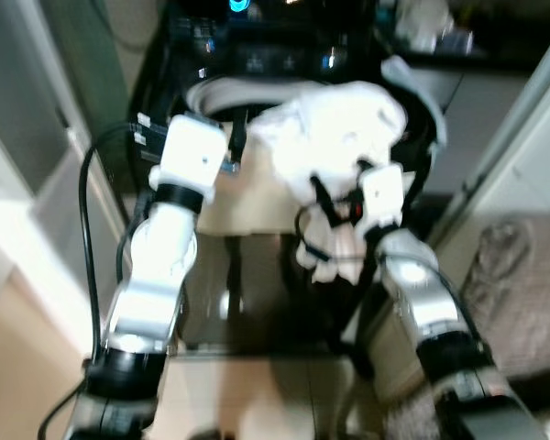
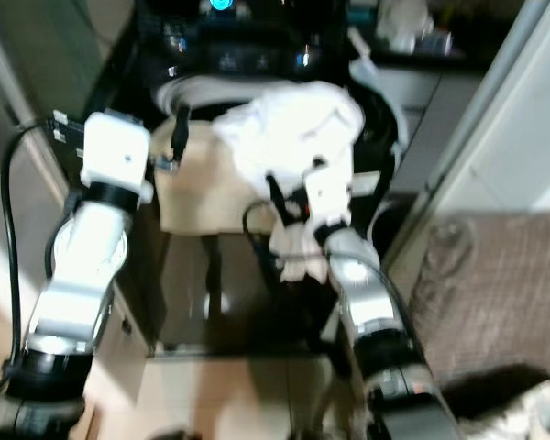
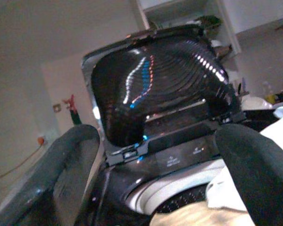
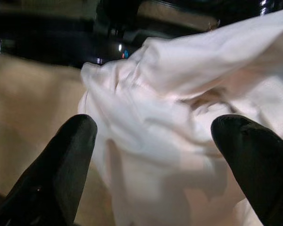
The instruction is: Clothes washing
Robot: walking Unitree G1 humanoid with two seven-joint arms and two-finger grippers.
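In front of the robot's chest, both arms reach forward over an open top-loading washing machine (image 1: 257, 55). The right gripper (image 4: 153, 160) is the nearer tool to the laundry: its 2 black fingers (image 4: 61, 165) stand wide apart, and the white garment (image 4: 179, 117) bulges between them and beyond them. I cannot tell if the fingers touch the cloth; they do not pinch it.

From the head camera, the white garment (image 1: 335, 137) lies as a crumpled heap on the front right part of the drum opening, directly ahead of the right wrist, with a part hanging down beside that wrist. A beige garment (image 1: 243, 197) lies just beside it on the left, over the front rim, under the left gripper (image 3: 146, 188).

The left gripper is also spread wide and holds nothing. It looks past the white drum rim (image 3: 179, 181) toward the raised dark lid (image 3: 155, 89) at the back.

My judgement: the heap sits more on the rim than inside, so the next move is a push or a lift forward and down into the drum, and the right arm is better placed for it.
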